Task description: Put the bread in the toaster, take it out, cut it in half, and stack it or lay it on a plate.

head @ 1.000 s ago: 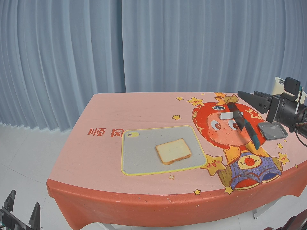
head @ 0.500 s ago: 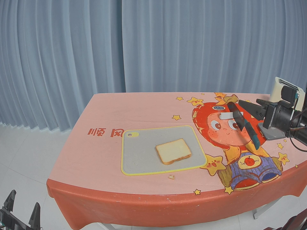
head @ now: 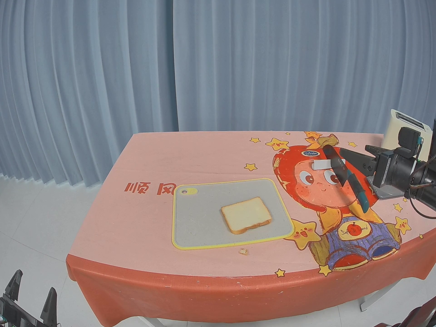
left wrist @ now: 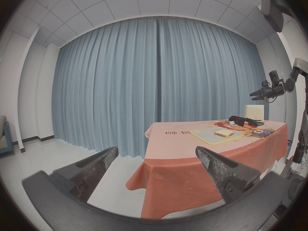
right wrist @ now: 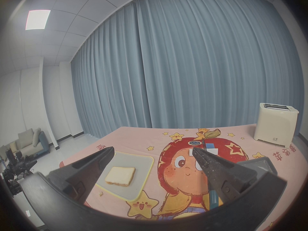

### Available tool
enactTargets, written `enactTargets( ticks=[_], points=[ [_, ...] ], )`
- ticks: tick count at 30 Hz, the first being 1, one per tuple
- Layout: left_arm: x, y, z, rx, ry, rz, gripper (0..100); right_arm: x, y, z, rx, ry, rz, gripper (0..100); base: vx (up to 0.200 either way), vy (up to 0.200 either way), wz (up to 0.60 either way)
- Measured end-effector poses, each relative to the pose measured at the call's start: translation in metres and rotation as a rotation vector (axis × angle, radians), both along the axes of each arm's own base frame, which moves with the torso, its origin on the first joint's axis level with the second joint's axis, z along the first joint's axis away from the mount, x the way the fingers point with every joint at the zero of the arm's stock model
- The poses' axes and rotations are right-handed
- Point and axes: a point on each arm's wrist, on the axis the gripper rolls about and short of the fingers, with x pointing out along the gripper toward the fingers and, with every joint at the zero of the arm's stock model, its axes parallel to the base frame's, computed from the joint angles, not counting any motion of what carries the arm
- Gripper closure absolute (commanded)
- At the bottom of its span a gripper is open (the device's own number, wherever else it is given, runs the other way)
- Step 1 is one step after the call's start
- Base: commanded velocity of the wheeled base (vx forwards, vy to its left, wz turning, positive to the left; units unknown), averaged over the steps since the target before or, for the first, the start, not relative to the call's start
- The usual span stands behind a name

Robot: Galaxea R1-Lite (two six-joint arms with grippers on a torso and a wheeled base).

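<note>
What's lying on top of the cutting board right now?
One uncut slice of bread lies flat on the cutting board, right of its middle. The board beneath the slice is covered, so anything there cannot be seen.

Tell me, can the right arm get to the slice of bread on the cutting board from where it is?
Probably yes. The right gripper hangs open above the right side of the table; the bread lies uncovered on the cutting board, and the gripper is higher than the knife, which stands on its edge in a holder.
</note>
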Motion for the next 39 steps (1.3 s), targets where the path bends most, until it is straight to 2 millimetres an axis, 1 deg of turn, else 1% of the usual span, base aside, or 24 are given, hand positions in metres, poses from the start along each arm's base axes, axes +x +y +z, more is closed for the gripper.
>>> enactTargets(
  ticks=[13, 35, 39],
  points=[
    [0.0000, 0.0000, 0.0000, -0.003, 0.000, 0.001, 0, 0.0010, -0.0005, -0.0034, -0.015, 0.008, -0.003, 0, 0.000, 0.000, 0.00],
    [0.0000, 0.0000, 0.0000, -0.003, 0.000, 0.001, 0, 0.0037, -0.0001, -0.0078, -0.024, 0.024, -0.004, 0, 0.000, -0.200, 0.00],
    [0.0000, 0.0000, 0.0000, -0.004, 0.000, 0.002, 0, 0.0057, -0.0029, -0.0086, -0.039, 0.023, -0.015, 0, 0.000, -0.200, 0.00]
  ],
)
